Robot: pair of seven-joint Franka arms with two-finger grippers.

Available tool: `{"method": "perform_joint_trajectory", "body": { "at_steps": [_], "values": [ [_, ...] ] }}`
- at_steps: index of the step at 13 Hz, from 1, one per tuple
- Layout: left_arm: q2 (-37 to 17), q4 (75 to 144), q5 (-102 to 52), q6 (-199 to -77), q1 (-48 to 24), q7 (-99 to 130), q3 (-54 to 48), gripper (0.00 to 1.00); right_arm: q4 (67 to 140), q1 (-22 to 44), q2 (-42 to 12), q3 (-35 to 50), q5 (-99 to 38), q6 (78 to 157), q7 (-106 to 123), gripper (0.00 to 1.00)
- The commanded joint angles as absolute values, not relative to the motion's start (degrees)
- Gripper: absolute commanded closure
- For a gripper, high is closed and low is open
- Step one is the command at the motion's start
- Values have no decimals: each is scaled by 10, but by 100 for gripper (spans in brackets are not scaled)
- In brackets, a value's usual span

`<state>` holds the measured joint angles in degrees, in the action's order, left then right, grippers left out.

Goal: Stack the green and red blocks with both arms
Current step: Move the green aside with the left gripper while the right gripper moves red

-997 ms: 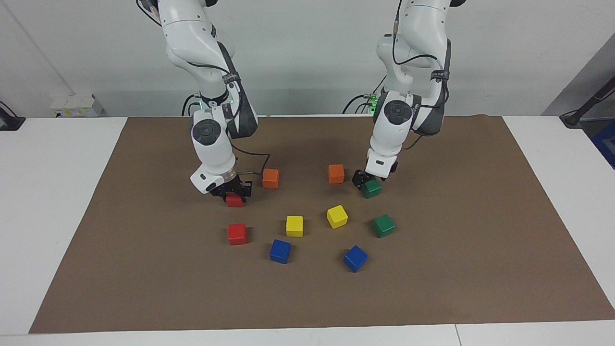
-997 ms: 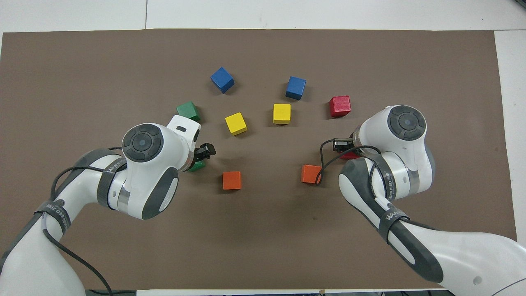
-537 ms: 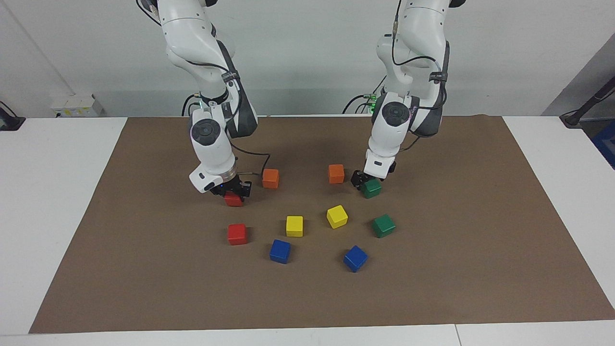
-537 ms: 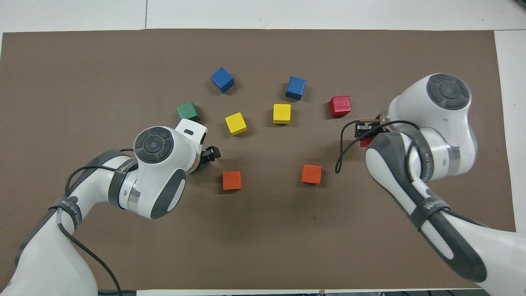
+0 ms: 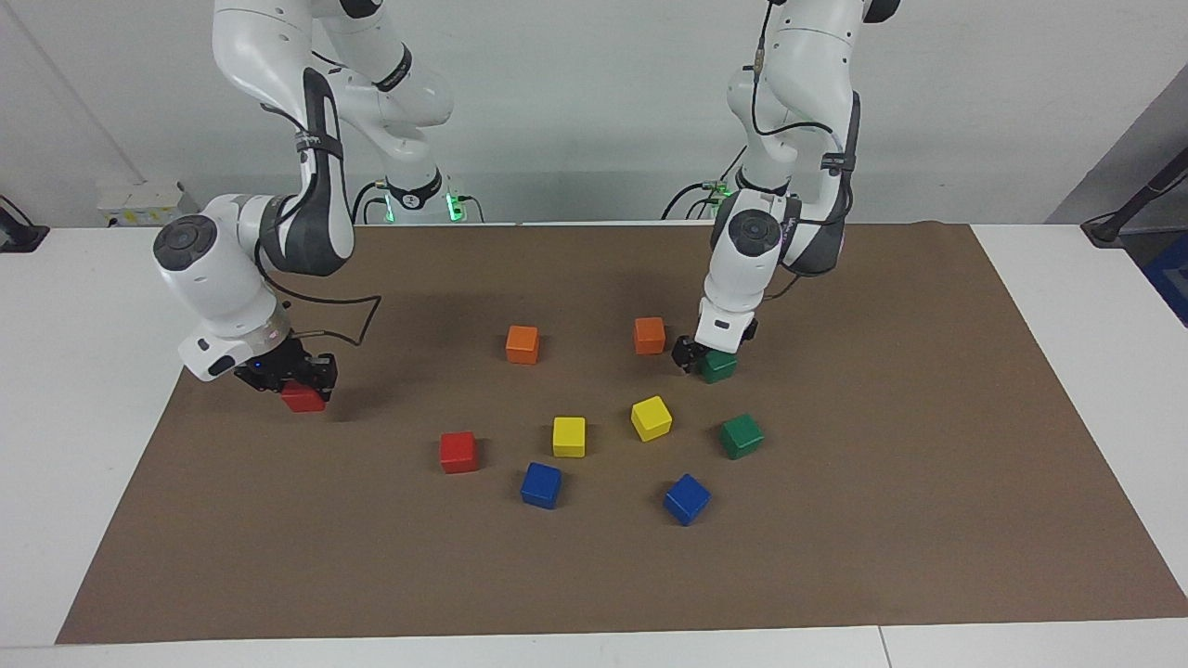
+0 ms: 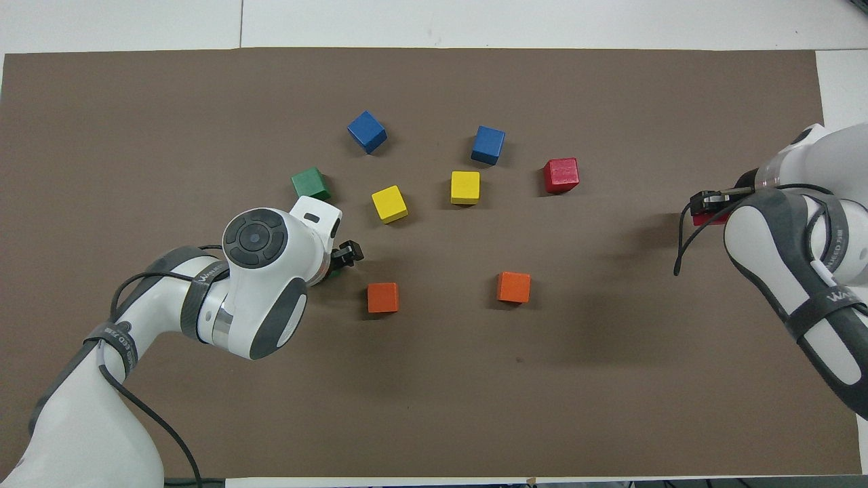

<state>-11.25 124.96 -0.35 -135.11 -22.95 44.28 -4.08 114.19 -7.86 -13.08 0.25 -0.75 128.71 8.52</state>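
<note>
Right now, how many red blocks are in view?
2. One red block is gripped by the right gripper over the mat near the right arm's end. The other red block sits on the brown mat beside a yellow block.

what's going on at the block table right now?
The right gripper is shut on a red block over the mat toward the right arm's end of the table. The left gripper is down at a green block beside an orange cube; a grip isn't clear. The other red block and other green block lie loose; nothing is stacked.
</note>
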Motion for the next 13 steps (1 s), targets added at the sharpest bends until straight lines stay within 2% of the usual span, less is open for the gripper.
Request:
{"method": "perform_joint_trajectory", "body": {
  "at_steps": [1,2,4,5,8,10,13],
  "values": [
    [-112,1256,-1,-1363,-231,432,-34,12,1152,-91,-143,10,-4,1325,111,100],
    [-112,1256,-1,-1362,-231,428,-33,22,1159,-91,-145,10,-4,1335,115,100],
    [-109,1251,-1,-1353,-230,413,-31,79,1169,-93,-151,10,-4,1359,119,100],
    [-102,1246,-1,-1336,-217,388,-30,100,1172,-96,-156,10,-4,1371,124,100],
    [-67,1209,-1,-1257,-146,276,-31,100,1172,-98,-168,10,-4,1379,128,100],
    [-69,1175,-1,-1228,-91,187,-31,100,1172,-109,-180,11,-4,1381,140,100],
    [-77,1165,-1,-1252,-26,46,-31,100,1179,-108,-179,11,-4,1386,139,100]
  ]
}}
